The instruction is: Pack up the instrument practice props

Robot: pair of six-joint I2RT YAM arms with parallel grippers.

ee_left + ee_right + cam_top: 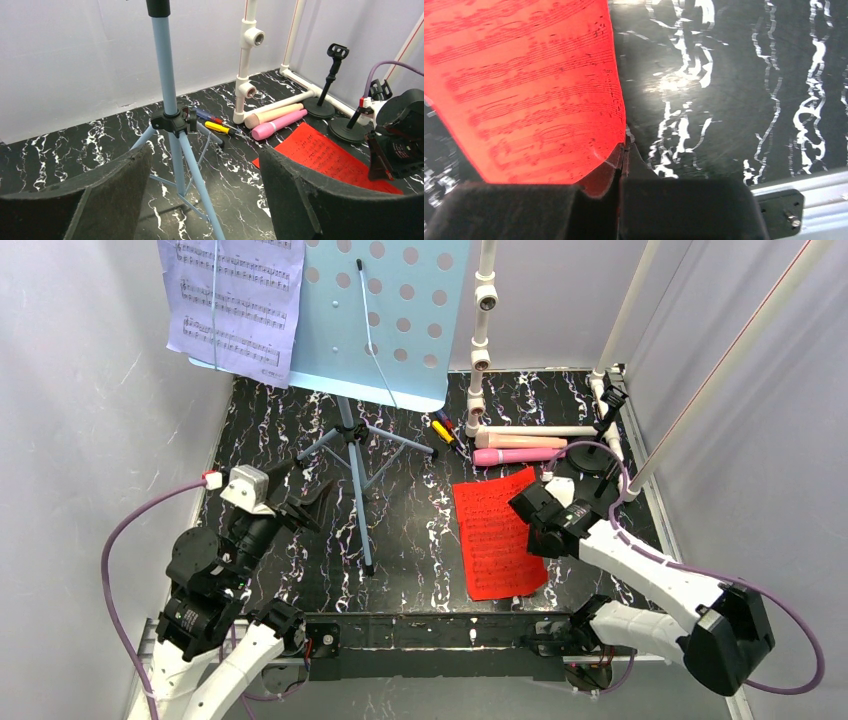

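The pale-blue perforated music rack (385, 310) stands at the back on tripod legs (355, 480), with a lavender sheet-music page (235, 305) on its left side. My left gripper (315, 502) is open, facing the tripod pole (167, 90), fingers apart from the legs. The red page (492, 535) lies right of centre. My right gripper (528, 520) is shut on its right edge, which curls up between the fingers (644, 165). The pink microphone (520, 455) and the beige microphone (520, 440) lie behind the page. Two black round-based holders (320, 102) (347, 129) stand at the back right.
A white PVC pipe frame (481, 340) rises at the back and right. A yellow-handled and a blue-and-red-handled screwdriver lie beside the tripod's right foot. Pale walls close in the black marbled table (410, 530) on three sides. A purple cable (640, 495) loops over my right arm.
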